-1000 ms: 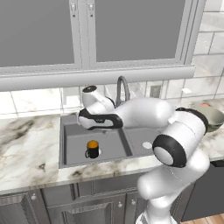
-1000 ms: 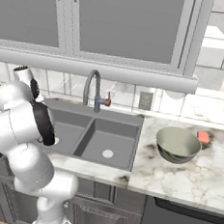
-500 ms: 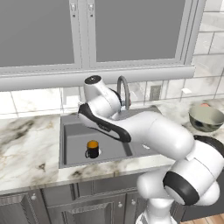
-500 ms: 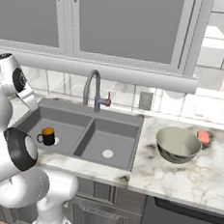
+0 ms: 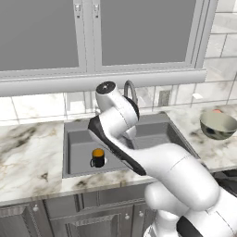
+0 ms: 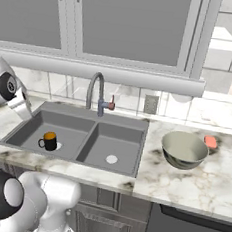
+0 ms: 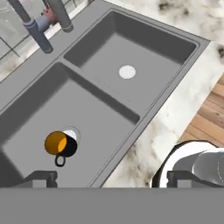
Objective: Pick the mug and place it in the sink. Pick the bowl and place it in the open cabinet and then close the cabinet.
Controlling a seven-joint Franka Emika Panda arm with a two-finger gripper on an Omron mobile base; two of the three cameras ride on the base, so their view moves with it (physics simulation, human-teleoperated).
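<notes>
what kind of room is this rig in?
A kitchen, rendered rather than real. Clues: a double-basin sink with a gooseneck faucet set in a marble-look counter, glass-front wall cabinets above, and a mug standing in the left basin.

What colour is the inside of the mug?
Orange inside the mug, black outside; clearest in the hand view.

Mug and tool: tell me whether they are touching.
Apart. In the hand view the mug stands on the sink floor, well clear of the open tool above it.

Both base views face the sink (image 5: 76, 152) from the front; the hand view looks down into it.
</notes>
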